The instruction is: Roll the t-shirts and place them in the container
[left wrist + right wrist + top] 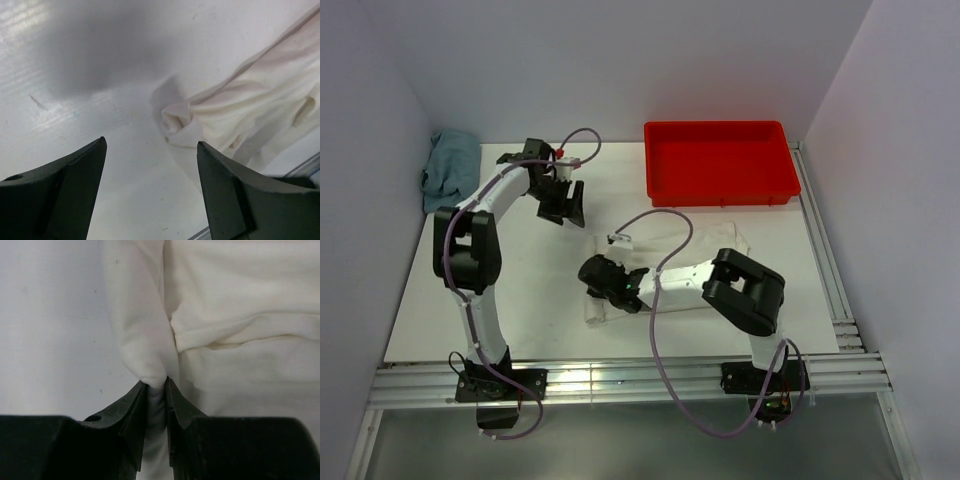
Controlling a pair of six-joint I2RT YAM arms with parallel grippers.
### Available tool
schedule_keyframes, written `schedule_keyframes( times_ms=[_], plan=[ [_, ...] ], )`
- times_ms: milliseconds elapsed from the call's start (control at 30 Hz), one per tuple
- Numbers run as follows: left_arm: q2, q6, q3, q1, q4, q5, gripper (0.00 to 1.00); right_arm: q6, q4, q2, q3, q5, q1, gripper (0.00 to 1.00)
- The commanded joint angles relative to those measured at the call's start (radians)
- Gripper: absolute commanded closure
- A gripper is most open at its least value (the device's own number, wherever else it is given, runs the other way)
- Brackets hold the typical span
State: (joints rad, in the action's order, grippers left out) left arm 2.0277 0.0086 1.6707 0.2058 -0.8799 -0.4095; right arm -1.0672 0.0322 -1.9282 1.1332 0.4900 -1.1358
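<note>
Item one: cream-white t-shirt (720,240) (250,110) (240,315), wrinkled, lying flat on the white table (520,290) near its middle, running from the near-left to the far-right, its far end close in front of the red tray but apart from it. Part of the cloth is hidden under the right arm in the top view. Item two: right gripper (595,275) (156,385), low over the near-left end of the shirt, its fingers pressed together on a raised fold of the cream cloth — the right wrist view shows the fold drawn up into a narrow ridge between the two dark pads, with the rest of the shirt spread flat beyond. Item three: left gripper (565,212) (150,145), raised over bare table to the far-left of the shirt, its fingers spread wide with nothing between them; in the left wrist view a bunched corner of the shirt lies on the table ahead and to the right of the gap, not touching either finger. Item four: red tray (720,197), rectangular, at the far edge of the table right of centre. Item five: blue-green cloth (450,170), crumpled in the far-left corner, well apart from both grippers — what kind of garment it is cannot be told.
</note>
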Motion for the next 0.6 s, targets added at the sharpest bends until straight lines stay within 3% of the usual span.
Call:
schedule_keyframes(
  times_ms=[0, 133, 567],
  plan=[
    [-0.104, 0.083, -0.077, -0.035, 0.03, -0.138, 0.22, -0.06, -0.32, 0.057, -0.14, -0.196, 0.053, 0.75],
    [-0.135, 0.129, -0.17, -0.055, 0.073, -0.232, 0.21, -0.137, -0.61, 0.04, -0.281, -0.342, 0.114, 0.76],
    [-0.09, 0.145, -0.385, -0.052, 0.243, -0.371, 0.21, -0.33, -1.003, -0.139, -0.385, -0.53, 0.203, 0.78]
  ],
)
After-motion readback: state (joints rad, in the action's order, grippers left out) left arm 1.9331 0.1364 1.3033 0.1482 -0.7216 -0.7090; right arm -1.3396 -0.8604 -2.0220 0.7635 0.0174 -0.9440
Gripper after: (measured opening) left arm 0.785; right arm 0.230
